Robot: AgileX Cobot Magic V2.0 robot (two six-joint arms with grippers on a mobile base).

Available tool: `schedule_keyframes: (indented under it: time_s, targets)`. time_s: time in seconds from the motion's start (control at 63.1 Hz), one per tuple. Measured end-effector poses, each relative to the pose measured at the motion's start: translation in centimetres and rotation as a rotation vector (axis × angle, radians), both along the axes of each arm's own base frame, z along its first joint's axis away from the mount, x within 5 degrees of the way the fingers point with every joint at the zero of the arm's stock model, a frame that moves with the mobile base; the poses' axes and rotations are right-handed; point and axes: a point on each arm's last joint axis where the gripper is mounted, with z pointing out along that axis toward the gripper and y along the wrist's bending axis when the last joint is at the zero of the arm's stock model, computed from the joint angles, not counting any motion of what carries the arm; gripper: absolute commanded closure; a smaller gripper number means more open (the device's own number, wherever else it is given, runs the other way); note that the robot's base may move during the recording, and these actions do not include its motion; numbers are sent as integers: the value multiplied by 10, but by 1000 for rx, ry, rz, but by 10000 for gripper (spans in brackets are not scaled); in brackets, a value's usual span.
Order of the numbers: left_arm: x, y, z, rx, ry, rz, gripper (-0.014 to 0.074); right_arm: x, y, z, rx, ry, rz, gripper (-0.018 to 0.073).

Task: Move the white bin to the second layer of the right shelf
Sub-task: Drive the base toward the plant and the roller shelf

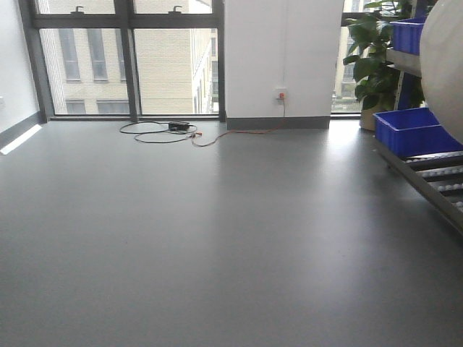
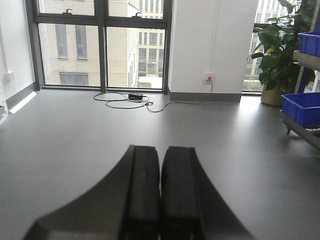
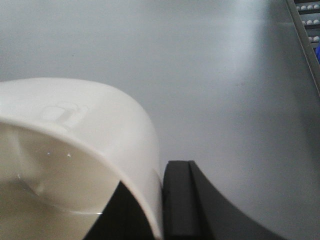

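Observation:
The white bin (image 3: 75,150) fills the lower left of the right wrist view and hangs above the grey floor. My right gripper (image 3: 156,202) is shut on its rim, with one finger (image 3: 125,215) inside the bin and the other finger (image 3: 177,200) on the outer wall. In the front view the bin (image 1: 445,65) shows as a pale curved surface at the top right edge. The right shelf (image 1: 434,173) stands to the right, with sloping rails of white rollers (image 3: 307,15). I cannot tell which level is the second layer. My left gripper (image 2: 160,150) is shut on nothing, over bare floor.
Blue crates sit on the shelf, one on the roller level (image 1: 412,130) and one higher (image 1: 409,35). A potted plant (image 1: 372,58) stands behind the shelf. Cables and a black box (image 1: 177,129) lie by the window. A white pillar (image 1: 282,58) rises at the back.

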Motion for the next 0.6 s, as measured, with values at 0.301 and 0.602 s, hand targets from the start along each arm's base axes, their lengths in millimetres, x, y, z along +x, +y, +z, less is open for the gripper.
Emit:
schedule_keyframes:
  time_s: [0.301, 0.602]
  targets:
    - [0, 0, 0, 0, 0, 0, 512, 0, 0, 0, 0, 0, 0, 512]
    - [0, 0, 0, 0, 0, 0, 512, 0, 0, 0, 0, 0, 0, 512]
